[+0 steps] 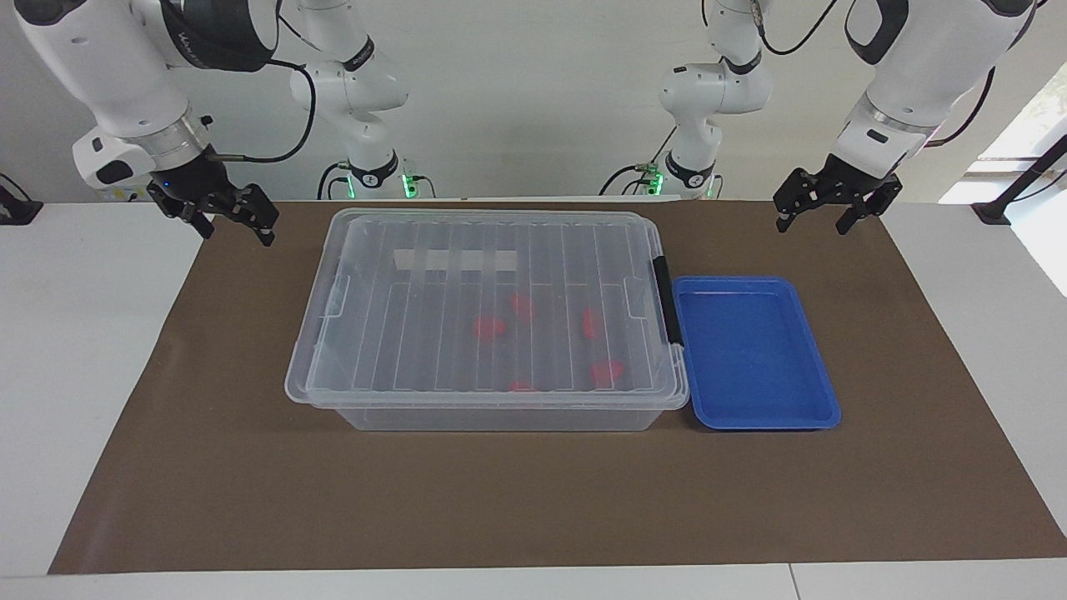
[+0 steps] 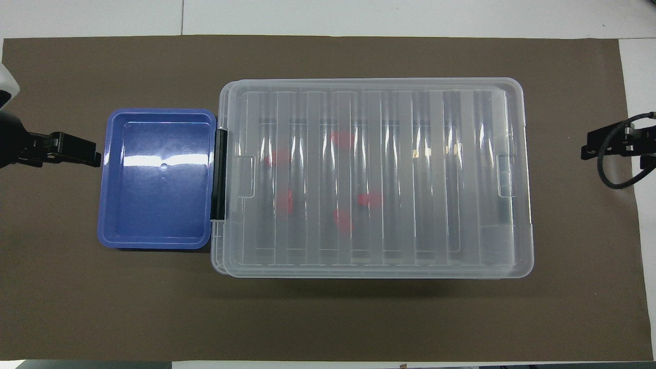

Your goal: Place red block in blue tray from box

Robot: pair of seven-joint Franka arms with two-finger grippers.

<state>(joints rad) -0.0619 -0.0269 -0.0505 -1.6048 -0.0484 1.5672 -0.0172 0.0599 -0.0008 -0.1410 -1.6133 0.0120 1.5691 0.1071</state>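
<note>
I have the box (image 1: 488,321) in the middle of the table (image 1: 117,350) with its lid (image 1: 467,250) on, and the tray (image 1: 754,354) sits empty, touching the box at the left arm's end. The red pieces I can make out are all inside the box, blurred by the ribbed lid. I count about five, and I cannot tell which is the plain red block (image 1: 589,322) and which carry a white patch.

Both arms wait. My left gripper (image 1: 834,215) hangs over the mat just beyond the tray's outer end, fingers spread and holding nothing. My right gripper (image 1: 236,225) hangs over the middle of the mat's edge at the right arm's end, also spread and empty.

My first worry is the lid. A black latch (image 1: 664,300) shows at the tray end. At the other end I see only a clear tab, so I cannot say whether that end is clipped. If I lift from one end while the other holds, I think the whole box will tip or drag and shove the tray along.

The second is where the lid goes: swung toward the tray, it could cover or knock it.

The third is picking the wrong red piece, since they lie close together and look alike from here.
</note>
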